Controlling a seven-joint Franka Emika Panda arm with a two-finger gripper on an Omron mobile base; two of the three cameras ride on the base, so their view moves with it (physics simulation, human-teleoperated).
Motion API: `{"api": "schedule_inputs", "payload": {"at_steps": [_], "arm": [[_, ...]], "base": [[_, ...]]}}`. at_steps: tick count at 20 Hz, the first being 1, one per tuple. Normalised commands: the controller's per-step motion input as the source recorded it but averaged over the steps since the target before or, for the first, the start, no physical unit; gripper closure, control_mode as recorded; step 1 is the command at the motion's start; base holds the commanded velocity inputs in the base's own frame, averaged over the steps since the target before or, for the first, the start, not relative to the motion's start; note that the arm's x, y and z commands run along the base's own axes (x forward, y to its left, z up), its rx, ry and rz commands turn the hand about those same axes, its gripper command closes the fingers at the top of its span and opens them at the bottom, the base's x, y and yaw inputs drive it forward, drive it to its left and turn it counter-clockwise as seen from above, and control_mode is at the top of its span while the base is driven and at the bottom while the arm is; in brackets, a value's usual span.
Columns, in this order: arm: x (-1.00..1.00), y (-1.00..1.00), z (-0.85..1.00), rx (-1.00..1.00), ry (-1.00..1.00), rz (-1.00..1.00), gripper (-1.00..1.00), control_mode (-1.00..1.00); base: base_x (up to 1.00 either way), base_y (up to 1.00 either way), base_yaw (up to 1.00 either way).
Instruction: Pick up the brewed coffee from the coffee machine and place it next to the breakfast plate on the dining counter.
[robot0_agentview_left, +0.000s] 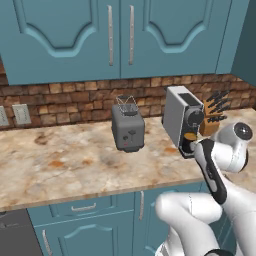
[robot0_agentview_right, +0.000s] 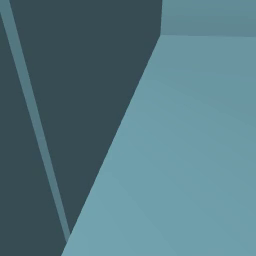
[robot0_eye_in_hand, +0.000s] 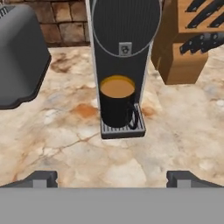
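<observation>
Coffee machine (robot0_eye_in_hand: 122, 39): tall, at 12 o'clock in your hand view, between toaster (robot0_eye_in_hand: 19, 57) and knife block (robot0_eye_in_hand: 186, 48).
Brewed coffee (robot0_eye_in_hand: 116, 103): on the drip tray, handle at 4 o'clock. Rigid, likely light; filled near the brim, so spills easily. Grip the body's sides, keep upright.
Gripper (robot0_eye_in_hand: 111, 179): jaws spread wide, holding nothing, short of mug.

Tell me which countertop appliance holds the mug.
The coffee machine, the tall silver-grey one: the black mug sits on its drip tray. The dark toaster holds nothing.
</observation>
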Motion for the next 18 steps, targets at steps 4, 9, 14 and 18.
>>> {"api": "schedule_inputs", "payload": {"at_steps": [4, 9, 14, 18], "arm": [[0.27, -0.31, -0.10, 0.01, 0.00, 0.01, -1.00, -1.00], [0.21, -0.35, -0.18, 0.00, 0.00, 0.06, -1.00, -1.00], [0.22, -0.24, -0.12, 0.00, 0.00, 0.07, -1.00, -1.00], [0.29, 0.00, -0.10, 0.00, 0.00, 0.09, -1.00, -1.00]], "base": [[0.00, 0.00, 0.00], [0.00, 0.00, 0.00], [0.00, 0.00, 0.00], [0.00, 0.00, 0.00]]}}
